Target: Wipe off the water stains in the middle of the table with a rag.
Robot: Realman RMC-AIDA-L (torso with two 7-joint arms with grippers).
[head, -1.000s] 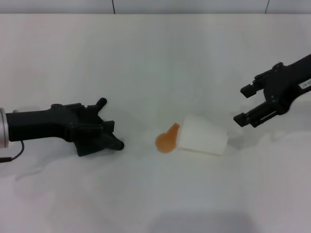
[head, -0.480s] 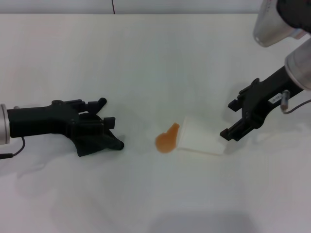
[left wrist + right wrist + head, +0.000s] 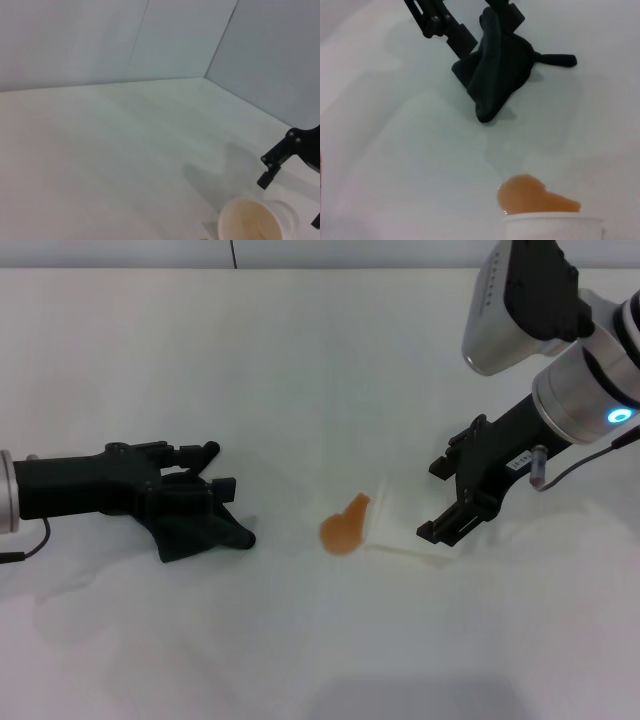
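Observation:
The water stains (image 3: 343, 528) are one small orange blot on the white table (image 3: 300, 360), just left of a white cup (image 3: 398, 522) lying on its side. The blot also shows in the right wrist view (image 3: 535, 196). My left gripper (image 3: 215, 508) rests on the table left of the blot, shut on the black rag (image 3: 198, 528), which hangs in a lumpy bundle (image 3: 497, 75) with a stub sticking out. My right gripper (image 3: 446, 494) is open, with one jaw on each side of the cup's base end. One of its fingers (image 3: 272, 167) shows beyond the cup (image 3: 255, 222).
The cup's open mouth faces the blot and touches it; its rim (image 3: 552, 226) shows in the right wrist view. A wall runs along the table's far edge (image 3: 300, 267). Bare tabletop lies between rag and blot.
My right arm has swung in from the right edge toward the cup, and its open jaws now straddle the cup. The left gripper and rag have barely moved.

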